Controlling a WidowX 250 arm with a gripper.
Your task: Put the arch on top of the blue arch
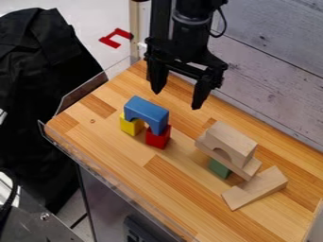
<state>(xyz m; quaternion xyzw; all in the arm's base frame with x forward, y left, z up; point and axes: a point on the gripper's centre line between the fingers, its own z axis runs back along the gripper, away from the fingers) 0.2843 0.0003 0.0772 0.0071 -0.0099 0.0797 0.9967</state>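
Nearest: pale wood pieces (255, 187) lay angled on the table (126, 156). Just beyond, wooden arch (232, 144) sat on plank (251, 170) over green block (219, 168). Gap of tabletop ran between that stack and blue arch (146, 111), which bridged red block (157, 137) and yellow block (131, 124), in from left edge. Gripper (177, 97) hung toward wall-side edge, fingers spread open.

Single fixed cam, set above the table (107, 139), looking down at a slant across it, wall (271, 85) at upper right. Close enough that most of the tabletop fits, bottom edge cropped.
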